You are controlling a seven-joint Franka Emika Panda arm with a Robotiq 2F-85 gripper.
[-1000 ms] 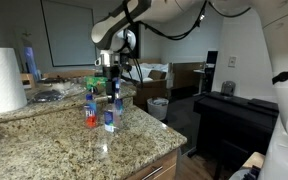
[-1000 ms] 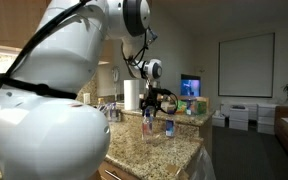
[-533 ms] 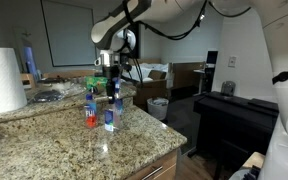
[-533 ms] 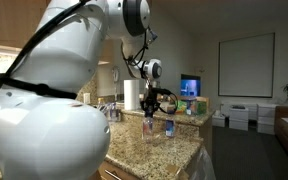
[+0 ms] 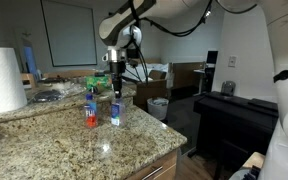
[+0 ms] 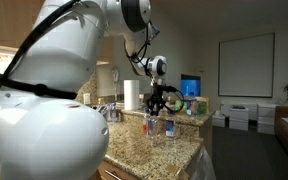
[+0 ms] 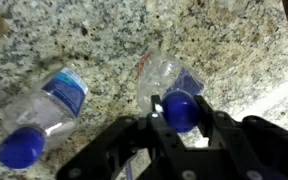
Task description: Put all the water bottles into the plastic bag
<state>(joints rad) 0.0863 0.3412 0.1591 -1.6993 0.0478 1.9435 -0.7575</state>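
The pincer (image 7: 179,112) has just clamped the blue-capped water bottle (image 7: 170,82) at its neck, seemingly about to lift it off the worktop (image 5: 74,150), ready for bagging.

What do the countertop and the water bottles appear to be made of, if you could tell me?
Countertop: likely polished granite or a similar stone, speckled beige-brown with a glossy sheen. Water bottles: thin clear plastic, see-through with crinkled walls. Their opaque blue caps are probably plastic too.
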